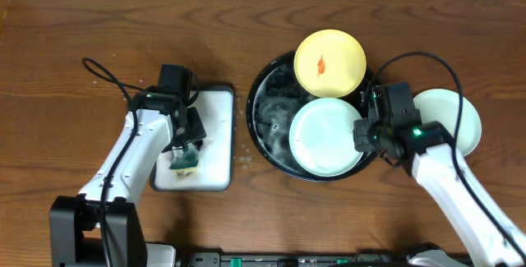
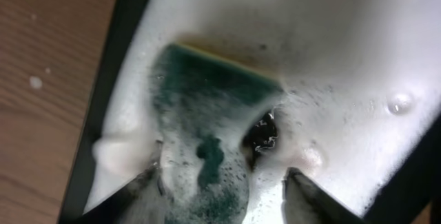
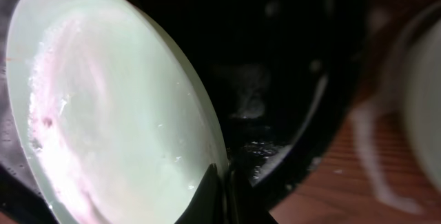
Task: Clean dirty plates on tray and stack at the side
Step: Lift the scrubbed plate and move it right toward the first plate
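The round black tray (image 1: 261, 94) holds a pale mint-green plate (image 1: 322, 135). My right gripper (image 1: 362, 133) is shut on that plate's right rim. In the right wrist view the fingers (image 3: 224, 189) pinch the rim of the wet, tilted plate (image 3: 117, 114). A pale yellow plate (image 1: 329, 63) with a small red smear rests on the tray's far rim. A second mint-green plate (image 1: 448, 119) lies on the tabletop to the right. My left gripper (image 1: 187, 148) is open over a green sponge (image 2: 207, 100) lying in foam, its fingers (image 2: 227, 189) either side of it.
The white rectangular black-rimmed tray (image 1: 215, 135) stands left of the black tray and is full of foam. Soapy water lies in the black tray (image 3: 289, 79). Dark wood tabletop (image 1: 74, 37) surrounds both. Cables trail from both arms.
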Tool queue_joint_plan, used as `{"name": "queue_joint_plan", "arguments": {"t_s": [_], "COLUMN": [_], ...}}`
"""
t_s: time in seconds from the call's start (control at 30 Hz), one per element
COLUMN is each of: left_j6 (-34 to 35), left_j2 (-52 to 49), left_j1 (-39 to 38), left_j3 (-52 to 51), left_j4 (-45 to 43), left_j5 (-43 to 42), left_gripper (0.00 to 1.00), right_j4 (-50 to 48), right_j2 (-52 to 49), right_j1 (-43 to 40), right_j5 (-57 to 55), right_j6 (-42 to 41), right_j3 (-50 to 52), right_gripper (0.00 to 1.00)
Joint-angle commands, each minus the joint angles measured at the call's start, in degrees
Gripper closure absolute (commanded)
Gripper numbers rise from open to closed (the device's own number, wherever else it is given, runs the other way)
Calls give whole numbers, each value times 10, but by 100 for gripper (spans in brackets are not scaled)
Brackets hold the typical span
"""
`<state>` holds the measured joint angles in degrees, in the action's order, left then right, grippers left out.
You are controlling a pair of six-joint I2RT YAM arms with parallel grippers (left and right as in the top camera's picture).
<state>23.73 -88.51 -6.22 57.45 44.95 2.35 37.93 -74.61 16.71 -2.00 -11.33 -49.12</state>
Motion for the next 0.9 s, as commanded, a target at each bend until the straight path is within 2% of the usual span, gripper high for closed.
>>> {"name": "queue_joint_plan", "arguments": {"t_s": [0.0, 0.3, 0.7, 0.87], "left_j6": [-1, -1, -1, -1], "left_j2": [1, 1, 1, 1], "left_j1": [2, 2, 2, 2], "left_j3": [1, 1, 1, 1], "left_j4": [1, 1, 1, 1], "left_j5": [-4, -4, -4, -4], "left_gripper": [24, 20, 19, 19], "right_j4": [2, 7, 4, 2], "right_j2": [47, 105, 108, 108], "right_j1": [33, 144, 344, 412], "right_j5": [-108, -304, -575, -640], "right_j6": [7, 14, 94, 104], "right_j3": [-1, -2, -9, -9], "right_gripper": [99, 99, 99, 99]}}
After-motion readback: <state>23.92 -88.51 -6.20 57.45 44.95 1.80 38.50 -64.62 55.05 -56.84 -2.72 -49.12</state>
